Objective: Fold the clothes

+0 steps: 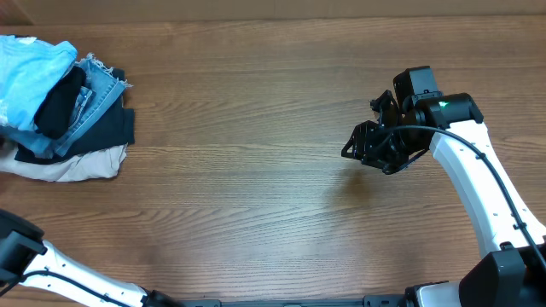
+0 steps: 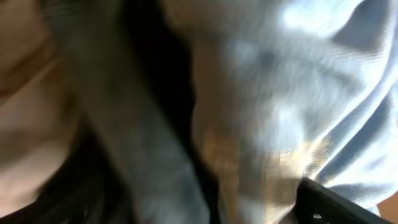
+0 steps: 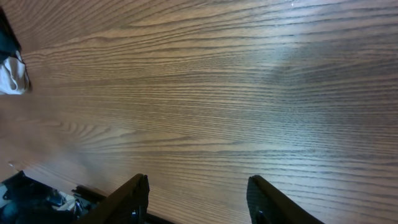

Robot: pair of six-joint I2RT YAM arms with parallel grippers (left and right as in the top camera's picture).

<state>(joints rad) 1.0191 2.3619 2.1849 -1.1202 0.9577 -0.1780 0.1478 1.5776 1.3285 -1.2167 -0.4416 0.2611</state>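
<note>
While the right end effector point(image 3: 198, 186) hangs above the tabletop point(image 1: 256, 128), jaws apart and empty, the left end effector point(image 2: 336, 205) sits against blurred T-shirt point(image 2: 311, 81) cloth; its jaws are wide open.

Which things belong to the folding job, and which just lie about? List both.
Job: T-shirt, left hand.
Lying about: jeans, black garment, navy cloth, beige cloth.
</note>
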